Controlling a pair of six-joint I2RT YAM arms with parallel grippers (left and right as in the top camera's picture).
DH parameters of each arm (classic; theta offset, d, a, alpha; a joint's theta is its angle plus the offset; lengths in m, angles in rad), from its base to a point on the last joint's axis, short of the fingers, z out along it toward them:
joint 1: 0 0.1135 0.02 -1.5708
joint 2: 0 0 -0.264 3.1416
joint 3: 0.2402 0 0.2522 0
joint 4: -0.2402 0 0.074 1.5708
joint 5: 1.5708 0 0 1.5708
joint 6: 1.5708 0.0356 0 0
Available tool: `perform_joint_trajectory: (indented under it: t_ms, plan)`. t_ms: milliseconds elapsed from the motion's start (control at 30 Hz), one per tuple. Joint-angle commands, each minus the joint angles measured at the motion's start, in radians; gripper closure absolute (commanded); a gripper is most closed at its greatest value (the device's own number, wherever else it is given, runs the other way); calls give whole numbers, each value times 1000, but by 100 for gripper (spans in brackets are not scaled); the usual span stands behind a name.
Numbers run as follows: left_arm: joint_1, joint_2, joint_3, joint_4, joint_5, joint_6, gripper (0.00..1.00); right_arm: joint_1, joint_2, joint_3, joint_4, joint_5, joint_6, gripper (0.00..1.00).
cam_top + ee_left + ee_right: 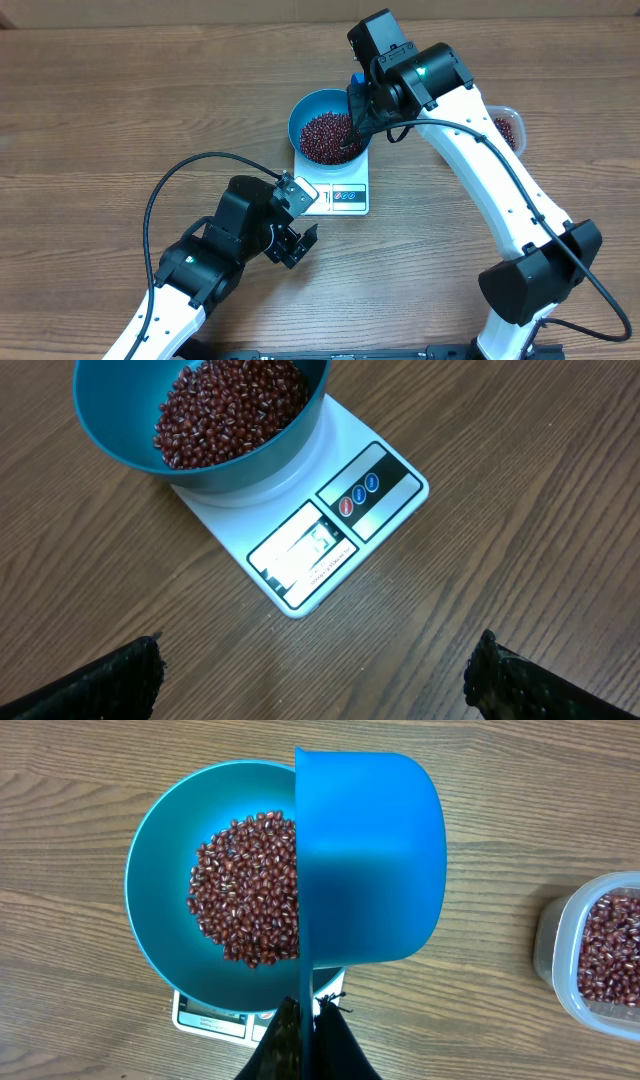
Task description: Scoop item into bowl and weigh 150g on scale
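The blue bowl (pixel 300 115) stands on the white scale (pixel 345 197) and holds a heap of red-brown beans (pixel 328 136). My right gripper (pixel 307 1020) is shut on the thin handle of a blue scoop (pixel 370 860). The scoop is turned on its side above the bowl's right half, over the beans (pixel 245 890). My left gripper (pixel 315 680) hangs open and empty over bare wood, just in front of the scale (pixel 330 530). Its display strip is too glary to read.
A clear plastic tub (pixel 507 128) with more beans stands to the right of the bowl, partly under the right arm. In the right wrist view the tub (pixel 600 955) sits at the right edge. Wooden tabletop surrounds the scale.
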Motion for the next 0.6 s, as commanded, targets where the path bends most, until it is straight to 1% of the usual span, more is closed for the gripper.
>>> perform_joint_trajectory:
  t_ms: [0,133,233,367,567]
  plan:
    - [6,3,-4,3,18,4,0,6,-42,26,5,8,4,96]
    - [6,3,-4,3,18,4,1,6,-42,26,5,28,18,96]
    - [6,3,-4,3,18,4,0,7,-42,26,-6,120,78,96]
    - [6,3,-4,3,18,4,0,6,-42,26,-7,73,37,96]
    - [6,3,-4,3,18,4,0,5,-42,26,-6,15,18,96]
